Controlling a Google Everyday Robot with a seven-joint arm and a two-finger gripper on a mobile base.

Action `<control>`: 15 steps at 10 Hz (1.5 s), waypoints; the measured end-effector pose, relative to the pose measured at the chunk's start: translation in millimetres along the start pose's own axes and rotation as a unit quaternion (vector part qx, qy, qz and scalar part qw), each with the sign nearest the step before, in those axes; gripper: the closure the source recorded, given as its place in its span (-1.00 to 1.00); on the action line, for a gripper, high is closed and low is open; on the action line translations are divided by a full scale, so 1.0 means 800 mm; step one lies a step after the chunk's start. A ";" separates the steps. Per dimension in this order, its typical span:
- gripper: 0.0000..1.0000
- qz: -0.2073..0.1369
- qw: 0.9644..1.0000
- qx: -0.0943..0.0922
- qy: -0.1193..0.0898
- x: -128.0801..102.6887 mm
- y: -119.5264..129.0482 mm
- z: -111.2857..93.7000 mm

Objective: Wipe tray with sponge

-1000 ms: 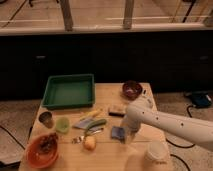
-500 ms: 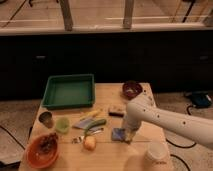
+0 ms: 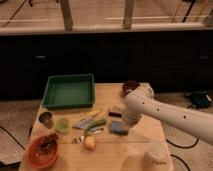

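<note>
We count one tray (image 3: 69, 92) at upper left, one sponge (image 3: 119, 128) at centre, and two bowls: an orange bowl (image 3: 42, 152) at lower left and a dark red bowl (image 3: 131, 88). There are three cups: a dark cup (image 3: 46, 119), a green cup (image 3: 62, 125) and a white cup (image 3: 155, 154). We also count one tan-topped block (image 3: 116, 110), one round yellow fruit (image 3: 89, 143) and one gripper (image 3: 126, 121), at the sponge's right edge.

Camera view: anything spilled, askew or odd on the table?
Nothing stands out: the tray sits flat at back left, the gripper is down at the sponge near the middle of the table, no spill visible.
</note>
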 end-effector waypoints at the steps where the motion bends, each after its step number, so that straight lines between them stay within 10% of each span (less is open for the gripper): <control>1: 0.99 -0.001 1.000 0.001 0.002 -0.002 -0.006 -0.008; 3: 0.94 -0.005 1.000 0.006 0.001 -0.007 -0.014 -0.018; 10: -0.33 0.012 1.000 -0.006 -0.007 -0.015 -0.006 0.019; 15: -0.36 0.023 1.000 -0.009 -0.008 -0.022 -0.008 0.034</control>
